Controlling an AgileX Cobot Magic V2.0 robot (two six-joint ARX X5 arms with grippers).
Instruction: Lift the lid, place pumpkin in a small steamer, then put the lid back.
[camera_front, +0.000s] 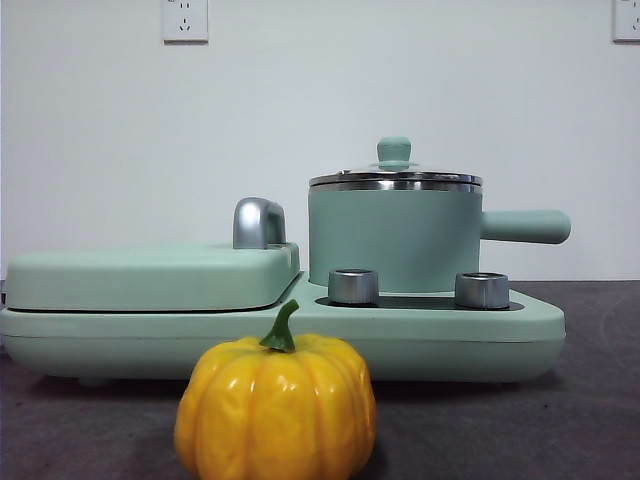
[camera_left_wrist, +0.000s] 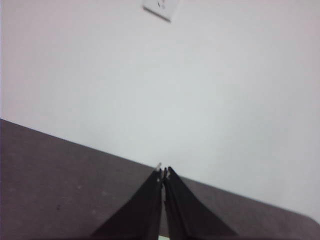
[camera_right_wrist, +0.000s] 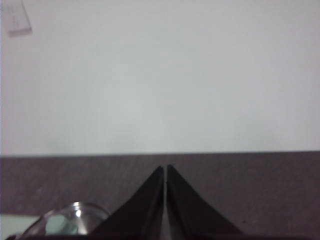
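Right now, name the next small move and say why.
Probably bring the right hand down over the lid knob. The lid sits on the small steamer, the pumpkin waits on the table in front, both hands are shut and empty, and the right wrist view shows the lid close below.

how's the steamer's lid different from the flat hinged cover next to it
The lid is a small round disc with a steel rim and a mint-green knob; the flat cover is wide, opaque, with a chrome handle. The lid sits higher, atop the small steamer. Both are closed.
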